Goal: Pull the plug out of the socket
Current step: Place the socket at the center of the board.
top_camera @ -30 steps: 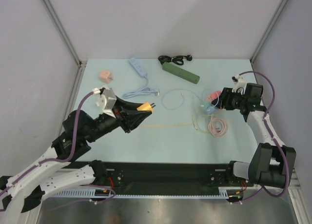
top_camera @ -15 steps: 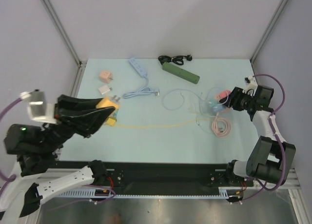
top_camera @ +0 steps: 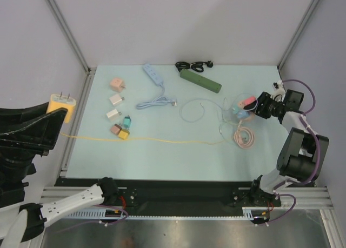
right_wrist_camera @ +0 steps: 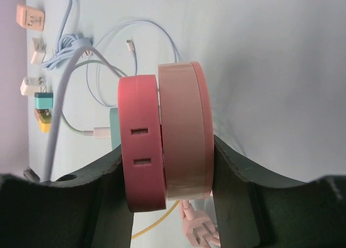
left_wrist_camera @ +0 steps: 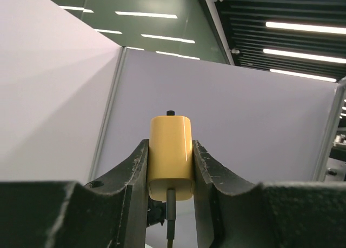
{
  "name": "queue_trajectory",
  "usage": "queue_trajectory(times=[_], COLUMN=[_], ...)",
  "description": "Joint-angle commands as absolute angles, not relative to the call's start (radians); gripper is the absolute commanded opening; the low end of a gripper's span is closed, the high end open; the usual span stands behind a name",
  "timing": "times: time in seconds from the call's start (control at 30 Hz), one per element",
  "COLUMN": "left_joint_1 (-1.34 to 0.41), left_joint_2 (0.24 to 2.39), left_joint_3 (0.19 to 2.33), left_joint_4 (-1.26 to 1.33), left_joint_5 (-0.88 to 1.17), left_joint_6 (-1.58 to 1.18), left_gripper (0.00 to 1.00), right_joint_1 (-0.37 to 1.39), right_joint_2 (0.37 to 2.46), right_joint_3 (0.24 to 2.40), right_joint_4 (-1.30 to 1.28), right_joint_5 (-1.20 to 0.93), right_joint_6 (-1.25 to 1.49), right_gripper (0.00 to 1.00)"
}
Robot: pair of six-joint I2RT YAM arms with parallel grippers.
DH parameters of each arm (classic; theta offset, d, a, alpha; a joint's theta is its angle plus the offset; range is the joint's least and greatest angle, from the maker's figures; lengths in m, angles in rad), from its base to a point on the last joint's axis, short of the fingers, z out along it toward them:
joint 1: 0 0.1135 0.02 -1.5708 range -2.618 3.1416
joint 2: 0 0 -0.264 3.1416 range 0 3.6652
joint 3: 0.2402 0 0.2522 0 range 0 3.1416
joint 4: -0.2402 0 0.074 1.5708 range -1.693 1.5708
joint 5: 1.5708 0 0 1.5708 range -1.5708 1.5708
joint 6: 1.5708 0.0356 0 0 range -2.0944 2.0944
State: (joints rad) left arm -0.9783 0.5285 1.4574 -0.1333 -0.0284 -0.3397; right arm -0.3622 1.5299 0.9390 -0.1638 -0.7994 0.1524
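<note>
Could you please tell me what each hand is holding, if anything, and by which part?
The left hand grips the yellow plug by its two opposite sides. The right hand clamps the pink round socket across its flat faces.

Three views — one fixed, two on wrists
The top camera looks down from behind the near edge over the whole table (top_camera: 178,156). The left wrist camera tilts up at wall panels (left_wrist_camera: 243,129) and ceiling lights (left_wrist_camera: 303,25), close on the yellow plug (left_wrist_camera: 170,156) — like the panels, a link with the top view. The right wrist camera, close on the pink socket (right_wrist_camera: 162,134), faces the table, sharing what seem the same small adapters (right_wrist_camera: 43,101)
</note>
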Motion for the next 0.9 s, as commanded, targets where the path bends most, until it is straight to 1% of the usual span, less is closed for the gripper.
queue_trajectory(times=[0.0,0.07,0.27,0.37,0.43,0.47,0.5,0.53,0.57,0.6,0.67,0.7,0.83,0.87], left_joint_1=[-0.973,-0.973,-0.973,-0.973,-0.973,-0.973,-0.973,-0.973,-0.973,-0.973,-0.973,-0.973,-0.973,-0.973], left_joint_2=[0.520,0.528,0.575,0.584,0.591,0.592,0.595,0.592,0.592,0.594,0.594,0.595,0.601,0.604], left_joint_3=[1.465,1.441,1.312,1.252,1.233,1.220,1.212,1.203,1.184,1.177,1.161,1.146,1.115,1.105], left_joint_4=[-0.161,-0.184,-0.192,-0.158,-0.150,-0.150,-0.149,-0.144,-0.141,-0.140,-0.141,-0.140,-0.132,-0.126], left_joint_5=[-0.138,-0.164,-0.187,-0.175,-0.167,-0.163,-0.163,-0.161,-0.160,-0.156,-0.152,-0.149,-0.135,-0.133], left_joint_6=[-0.337,-0.344,-0.373,-0.377,-0.380,-0.380,-0.383,-0.390,-0.393,-0.397,-0.399,-0.400,-0.403,-0.403], left_gripper=[0.00,0.00,0.00,0.00,0.00,0.00,0.00,0.00,0.00,0.00,0.00,0.00,0.00,0.00], right_joint_1=[-0.359,-0.348,-0.301,-0.290,-0.290,-0.291,-0.293,-0.296,-0.302,-0.308,-0.321,-0.334,-0.341,-0.342], right_joint_2=[1.613,1.688,1.807,1.853,1.879,1.884,1.885,1.879,1.872,1.858,1.812,1.796,1.730,1.705], right_joint_3=[1.011,1.038,1.084,1.118,1.143,1.155,1.185,1.198,1.213,1.233,1.247,1.250,1.292,1.296], right_joint_4=[-0.120,-0.167,-0.216,-0.244,-0.267,-0.305,-0.331,-0.356,-0.404,-0.429,-0.474,-0.491,-0.592,-0.615], right_joint_5=[-0.902,-0.917,-0.927,-0.920,-0.922,-0.917,-0.914,-0.910,-0.894,-0.890,-0.876,-0.868,-0.801,-0.764], right_joint_6=[0.178,0.155,0.118,0.097,0.071,0.052,0.005,-0.021,-0.049,-0.096,-0.139,-0.161,-0.305,-0.322], right_gripper=[0.00,0.00,0.00,0.06,0.14,0.20,0.32,0.42,0.50,0.60,0.69,0.76,0.89,0.89])
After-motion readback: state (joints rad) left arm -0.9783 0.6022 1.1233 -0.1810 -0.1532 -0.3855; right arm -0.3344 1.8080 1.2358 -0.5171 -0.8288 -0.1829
